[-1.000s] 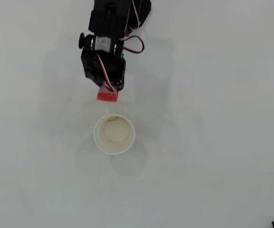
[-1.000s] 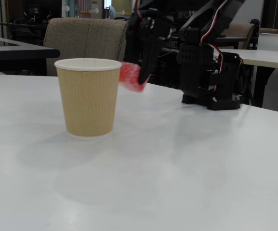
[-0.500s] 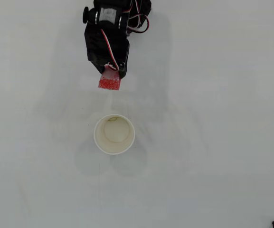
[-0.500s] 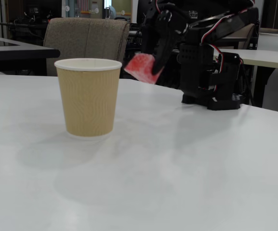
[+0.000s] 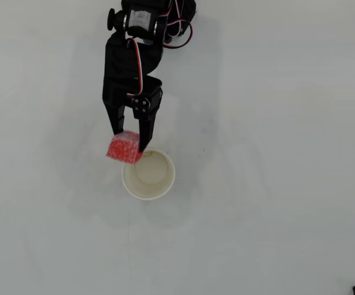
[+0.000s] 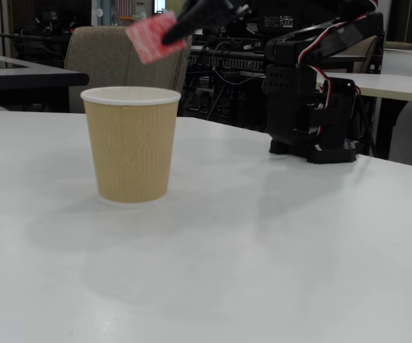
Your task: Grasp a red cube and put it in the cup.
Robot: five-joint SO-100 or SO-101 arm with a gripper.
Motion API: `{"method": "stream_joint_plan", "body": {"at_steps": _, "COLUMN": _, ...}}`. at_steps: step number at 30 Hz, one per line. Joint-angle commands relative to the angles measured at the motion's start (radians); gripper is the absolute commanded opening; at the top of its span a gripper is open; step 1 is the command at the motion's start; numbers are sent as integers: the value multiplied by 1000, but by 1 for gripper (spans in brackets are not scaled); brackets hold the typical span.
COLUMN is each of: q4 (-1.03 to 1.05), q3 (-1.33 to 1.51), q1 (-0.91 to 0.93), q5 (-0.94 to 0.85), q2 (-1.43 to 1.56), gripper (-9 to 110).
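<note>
White table (image 6: 277,243), perhaps a chair (image 6: 123,53)

In the overhead view you see the cup (image 5: 148,174) standing on the table (image 5: 275,184), below the arm (image 5: 131,67), which reaches down from the top edge. The gripper (image 5: 128,142) sits at the cup's upper left, with the cube (image 5: 124,148) between its fingers, overlapping the rim's upper-left edge.

In the fixed view your cup (image 6: 131,145) stands left of centre on the table (image 6: 263,250). The cube (image 6: 151,36) hangs above the rim, clear of it. The arm's base (image 6: 313,107) stands to the right, behind the cup. A chair (image 6: 123,61) is behind the table.
</note>
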Motion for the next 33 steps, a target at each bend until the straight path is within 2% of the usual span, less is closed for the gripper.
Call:
{"method": "stream_joint_plan", "body": {"at_steps": 1, "q4": -98, "q3": -35, "q1": -35, "q5": 18, "q2": -63, "gripper": 0}}
{"method": "stream_joint_plan", "body": {"at_steps": 7, "q4": -81, "q3": -123, "q1": -64, "q5": 14, "q2": -273, "gripper": 0}}
{"method": "stream_joint_plan", "body": {"at_steps": 12, "q4": 23, "q3": -236, "q1": -71, "q5": 11, "q2": -403, "gripper": 0}}
{"method": "stream_joint_plan", "body": {"at_steps": 33, "q4": 26, "q3": -330, "q1": -38, "q5": 71, "q2": -410, "gripper": 0}}
